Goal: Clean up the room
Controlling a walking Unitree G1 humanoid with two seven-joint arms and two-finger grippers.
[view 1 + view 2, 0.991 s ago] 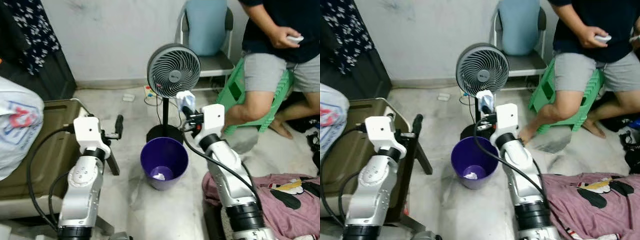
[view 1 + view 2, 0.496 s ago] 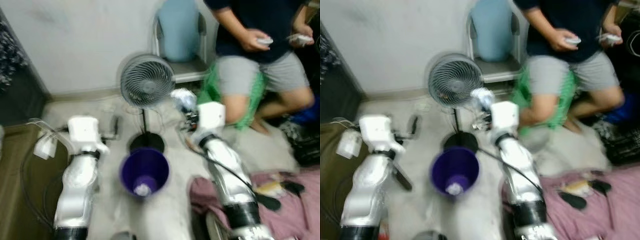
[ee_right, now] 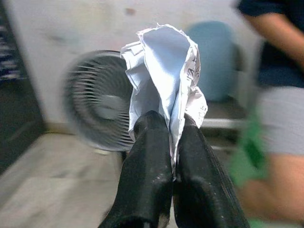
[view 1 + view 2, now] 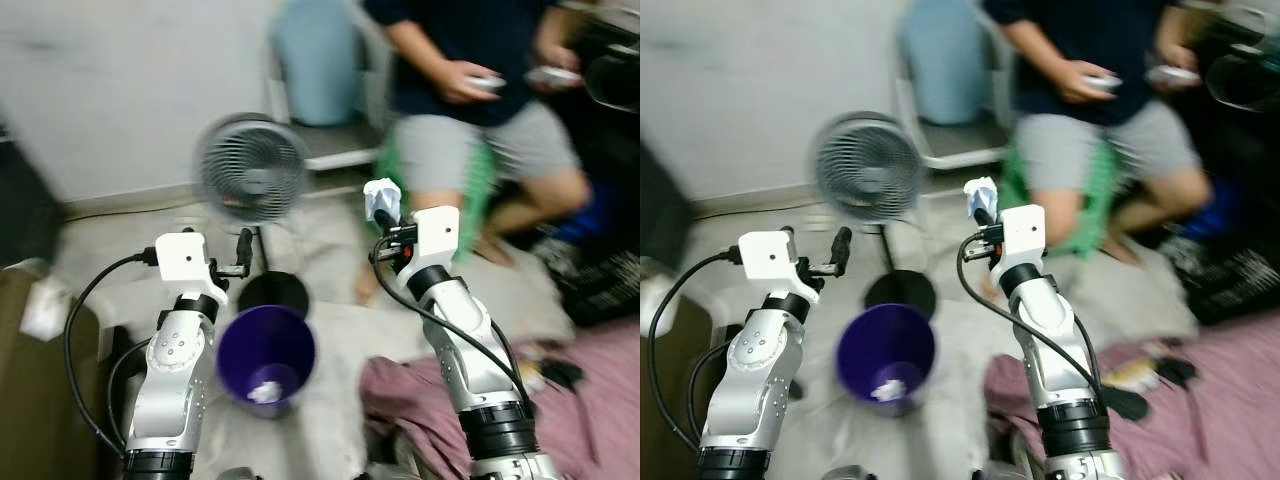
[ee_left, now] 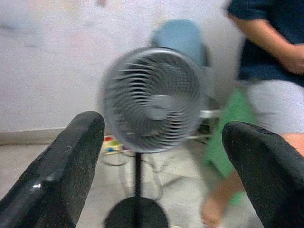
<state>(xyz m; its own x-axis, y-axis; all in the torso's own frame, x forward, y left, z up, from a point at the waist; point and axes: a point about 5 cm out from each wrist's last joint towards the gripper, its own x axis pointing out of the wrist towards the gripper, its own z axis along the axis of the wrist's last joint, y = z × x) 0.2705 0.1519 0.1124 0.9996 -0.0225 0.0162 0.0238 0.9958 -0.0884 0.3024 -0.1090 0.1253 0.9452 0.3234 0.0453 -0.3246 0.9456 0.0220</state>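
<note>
Crumpled white paper (image 3: pixel 164 76) sits pinched in my right gripper (image 4: pixel 381 212), held high beside the purple plastic bin (image 4: pixel 265 350), left gripper (image 5: pixel 161 175) spread wide and empty; blurred frames and the grey pedestal fan (image 4: pixel 250 170) risk a missed drop.

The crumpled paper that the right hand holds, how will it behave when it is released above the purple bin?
The crumpled paper looks thin and creased, so it is probably very light and soft. The right hand pinches it flat between its fingers, so it likely yields easily. Dropped toward the purple bin, it may drift, especially if the fan is blowing.
</note>
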